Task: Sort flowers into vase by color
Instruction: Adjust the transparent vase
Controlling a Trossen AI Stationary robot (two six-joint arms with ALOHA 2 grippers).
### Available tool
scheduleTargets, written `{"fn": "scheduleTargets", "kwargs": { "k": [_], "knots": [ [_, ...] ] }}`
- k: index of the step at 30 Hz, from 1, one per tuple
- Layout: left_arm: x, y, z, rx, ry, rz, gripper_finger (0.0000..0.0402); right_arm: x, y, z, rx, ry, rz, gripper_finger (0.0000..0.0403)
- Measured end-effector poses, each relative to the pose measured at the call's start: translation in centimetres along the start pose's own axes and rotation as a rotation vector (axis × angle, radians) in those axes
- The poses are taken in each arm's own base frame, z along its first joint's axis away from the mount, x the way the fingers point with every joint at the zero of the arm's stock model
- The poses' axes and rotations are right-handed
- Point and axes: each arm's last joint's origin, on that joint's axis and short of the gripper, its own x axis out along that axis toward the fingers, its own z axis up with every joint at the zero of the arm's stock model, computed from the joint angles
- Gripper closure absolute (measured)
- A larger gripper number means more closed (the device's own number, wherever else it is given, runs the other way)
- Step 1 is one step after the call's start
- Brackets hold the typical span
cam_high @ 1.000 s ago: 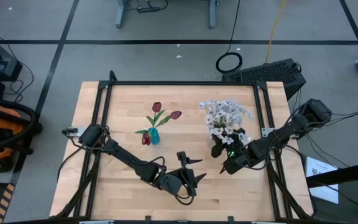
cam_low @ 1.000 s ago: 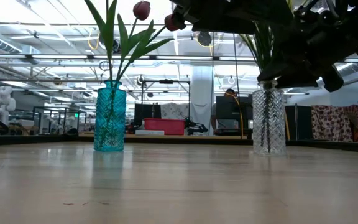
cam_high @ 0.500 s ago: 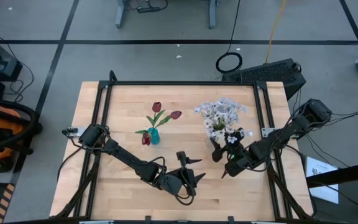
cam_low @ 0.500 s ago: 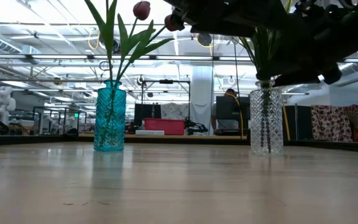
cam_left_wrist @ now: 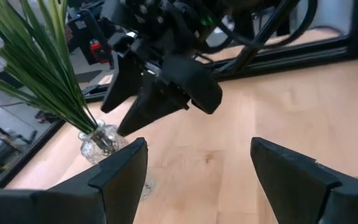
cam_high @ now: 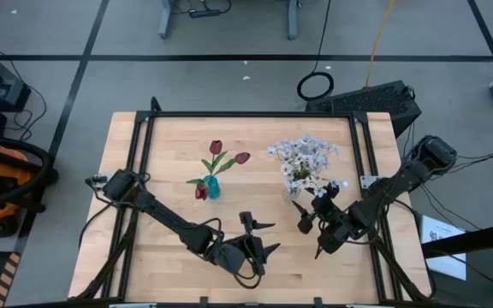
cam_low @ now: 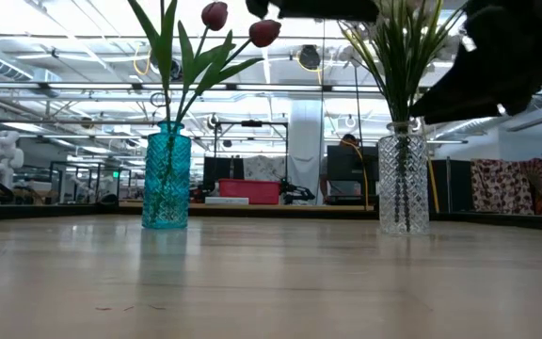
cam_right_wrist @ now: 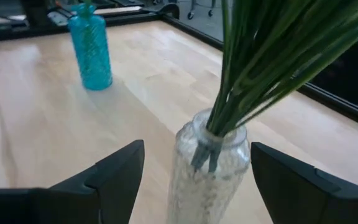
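Pale wooden worktop (cam_high: pixel 169 248) within a black frame, carrying two vases. Item one: teal glass vase (cam_high: pixel 212 187), ribbed, standing upright left of the worktop's centre and holding the dark red flowers (cam_high: pixel 216 148) on long green stems with broad leaves; three red heads show from above, one low beside the vase. Item two: clear cut-glass vase (cam_low: pixel 403 179), upright, right of centre towards the worktop's right edge, holding the white flowers (cam_high: pixel 303 157) as one full spray, their stems bunched in its neck (the base cannot be seen from overhead, being covered by the blossoms). Both sorts of flower stand in their own vases, well apart. Right gripper (cam_high: pixel 310 219): just beside the clear vase on its near side, fingers spread wide with nothing between them, the vase directly ahead of it in its own wrist view. Left gripper (cam_high: pixel 256 236): near the worktop's front edge at about its middle, fingers likewise spread and empty, pointed towards the right arm.
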Motion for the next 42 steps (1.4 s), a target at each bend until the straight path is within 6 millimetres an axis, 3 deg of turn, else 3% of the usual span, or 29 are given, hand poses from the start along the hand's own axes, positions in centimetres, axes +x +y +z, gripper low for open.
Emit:
{"fn": "scheduleTargets", "kwargs": {
  "k": [8, 15, 21, 32, 42],
  "knots": [
    [-1.8, 0.1, 0.8, 0.026, 0.032, -0.045, 0.0112, -1.0, 0.0, -1.6, 0.071, -0.023, -0.008, 0.0119],
    [-2.3, -0.4, 0.7, 0.028, 0.044, -0.063, 0.0112, 0.3, 1.2, -5.0, 0.045, 0.01, -0.047, 0.011],
    [-2.3, -0.4, 0.7, 0.028, 0.043, -0.063, 0.0112, 1.5, 1.6, -6.5, 0.01, -0.013, -0.087, 0.0095],
    [-2.2, -0.3, 0.7, 0.027, 0.043, -0.05, 0.0112, 3.7, 1.6, -7.7, 0.001, -0.024, -0.162, 0.0122],
    [-2.2, -0.3, 0.6, 0.029, 0.045, -0.049, 0.0112, 4.6, 1.3, -7.3, -0.002, -0.033, -0.202, 0.0145]
  ]
}}
